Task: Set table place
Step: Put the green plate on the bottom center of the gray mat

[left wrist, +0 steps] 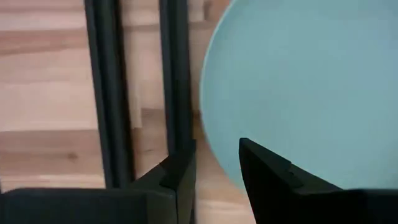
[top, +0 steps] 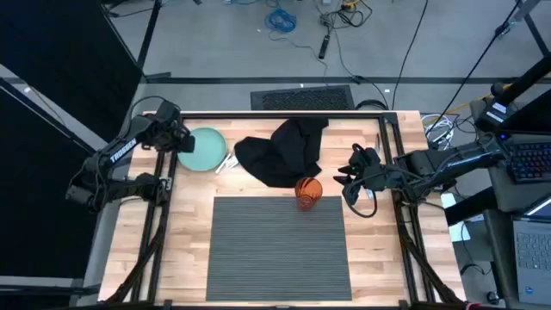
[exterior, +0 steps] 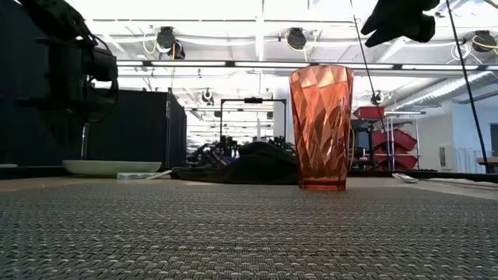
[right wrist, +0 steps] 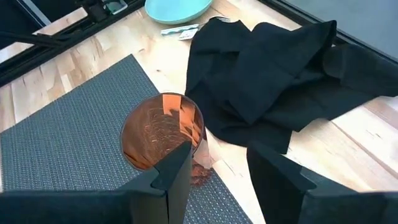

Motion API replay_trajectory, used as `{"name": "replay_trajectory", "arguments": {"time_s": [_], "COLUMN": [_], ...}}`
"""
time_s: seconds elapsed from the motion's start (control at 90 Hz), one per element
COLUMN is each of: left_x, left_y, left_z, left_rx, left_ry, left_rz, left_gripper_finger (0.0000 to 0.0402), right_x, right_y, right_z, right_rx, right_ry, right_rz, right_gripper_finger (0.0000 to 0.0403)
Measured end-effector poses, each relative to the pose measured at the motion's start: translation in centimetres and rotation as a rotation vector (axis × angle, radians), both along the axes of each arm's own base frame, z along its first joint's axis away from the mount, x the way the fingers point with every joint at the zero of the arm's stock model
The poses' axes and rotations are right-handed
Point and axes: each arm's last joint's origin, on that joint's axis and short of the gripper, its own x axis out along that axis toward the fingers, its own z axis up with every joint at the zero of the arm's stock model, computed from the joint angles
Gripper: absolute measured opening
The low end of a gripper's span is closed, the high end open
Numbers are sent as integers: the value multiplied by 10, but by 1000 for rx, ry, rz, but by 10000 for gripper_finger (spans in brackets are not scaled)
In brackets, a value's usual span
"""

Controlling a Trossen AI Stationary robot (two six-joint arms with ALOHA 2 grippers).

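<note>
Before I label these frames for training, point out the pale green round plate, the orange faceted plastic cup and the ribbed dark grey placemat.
Pale green round plate (top: 205, 149), high view, centre of its face.
Orange faceted plastic cup (exterior: 321, 128), low view, middle of its wall.
Ribbed dark grey placemat (top: 275, 250), high view, bare middle.

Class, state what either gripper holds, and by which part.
Nothing is held. The left gripper hangs open over the plate's rim; the right gripper is open beside the cup.

- One ribbed dark grey placemat (top: 280, 245) is counted.
- One pale green plate (top: 203, 148) is counted.
- One orange faceted tumbler (top: 308, 191) is counted.
- One crumpled black cloth napkin (top: 284, 151) is counted.
- Two grippers are counted: left gripper (top: 182, 136), right gripper (top: 347, 182).
</note>
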Motion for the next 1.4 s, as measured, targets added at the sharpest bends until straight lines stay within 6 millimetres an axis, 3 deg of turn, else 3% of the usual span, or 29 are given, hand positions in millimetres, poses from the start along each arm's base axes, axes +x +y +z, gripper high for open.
{"name": "replay_trajectory", "arguments": {"time_s": [0.267, 0.611, 1.189, 1.4], "left_x": [13, 16, 29, 29], "left_y": [-8, -20, -24, -26], "left_z": [-18, -35, -35, -35], "left_rx": [2, -34, 35, 58], "left_ry": [-19, 20, 41, 64], "left_rz": [11, 60, 33, 140], "left_gripper_finger": [107, 107, 107, 107], "right_x": [0, 0, 0, 0], "right_y": [-2, -2, -2, -2], "right_z": [0, 0, 0, 0], "right_rx": [-4, -4, -1, -1], "right_ry": [1, 4, 5, 5], "right_rz": [-10, -4, 0, 0], "right_gripper_finger": [141, 141, 141, 141]}}
